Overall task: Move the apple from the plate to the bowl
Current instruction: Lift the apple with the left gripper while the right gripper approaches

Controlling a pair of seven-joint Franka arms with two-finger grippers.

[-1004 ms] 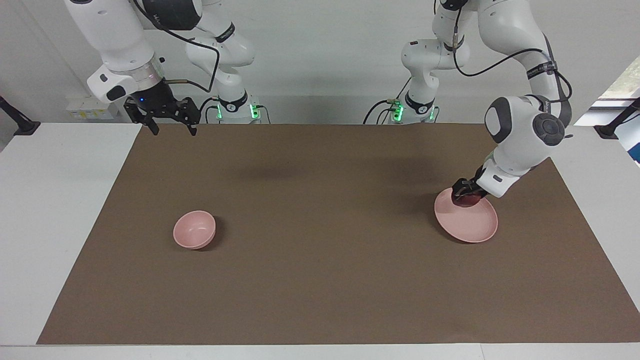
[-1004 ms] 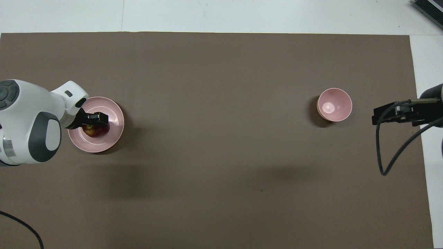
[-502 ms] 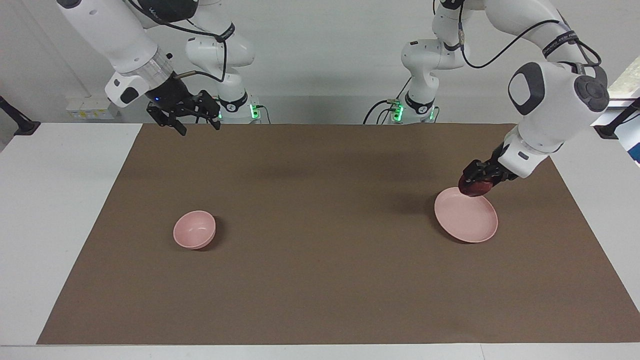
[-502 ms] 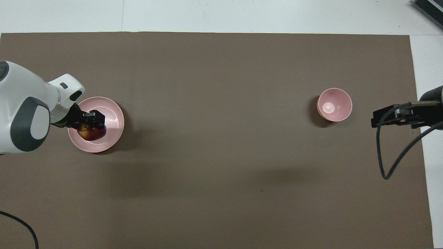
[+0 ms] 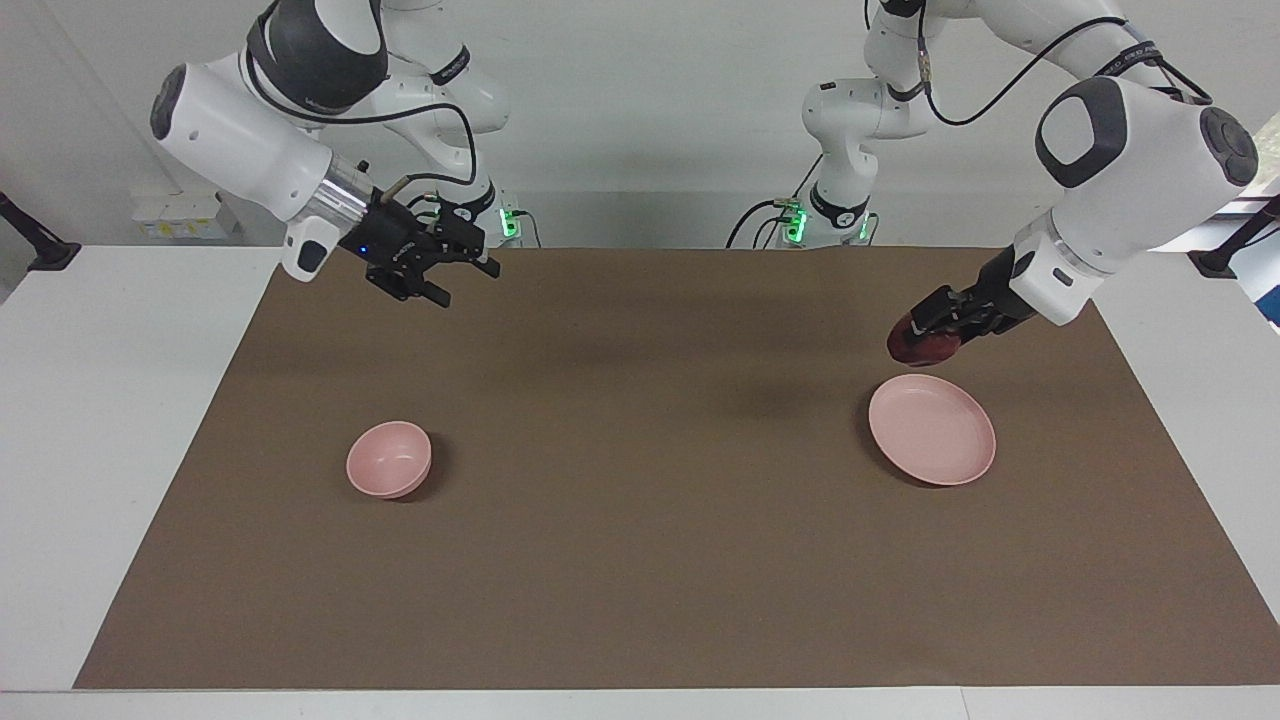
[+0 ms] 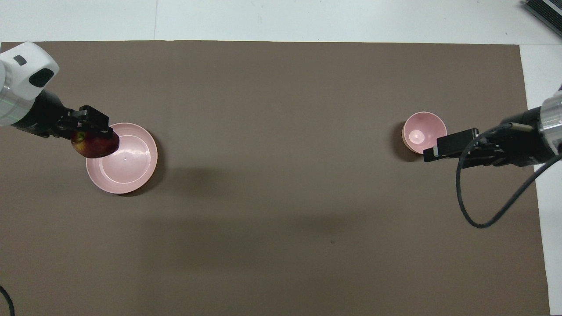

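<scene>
Apple (image 5: 922, 346) is hanging clear of the table at the right of the facing view, gripped between the closed fingers of the left gripper (image 5: 930, 335), above the edge of the plate (image 5: 932, 432). Going left to right there: the right gripper (image 5: 455, 280) is hovering at upper left with its fingers spread apart, holding nothing; the bowl (image 5: 389, 459) is sitting at lower left; the plate is lying bare at right on the brown mat (image 5: 640, 520).
</scene>
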